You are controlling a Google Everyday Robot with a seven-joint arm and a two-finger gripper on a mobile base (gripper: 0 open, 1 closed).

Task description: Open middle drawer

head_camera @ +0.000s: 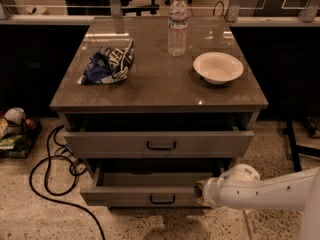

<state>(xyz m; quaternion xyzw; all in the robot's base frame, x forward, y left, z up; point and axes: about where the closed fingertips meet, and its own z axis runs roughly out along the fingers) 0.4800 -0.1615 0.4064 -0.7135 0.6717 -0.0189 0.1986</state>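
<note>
Cabinet [160, 81] | middle drawer [125, 196] out camera-ward, long axis left-right | gripper [201, 194] right end, grip unclear

Glossy, perhaps plastic tool [203, 194] at right end of matt middle drawer [125, 196].

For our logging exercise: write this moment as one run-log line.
middle drawer: pulled well out | end effector: at its front's right end | top drawer: partly out

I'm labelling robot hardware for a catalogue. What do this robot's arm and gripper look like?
The arm is a smooth, white, rounded shell with a bulbous joint near its tip and small dark dots along it. The gripper, at the middle drawer's right front end, looks darker, tan-brown.
</note>
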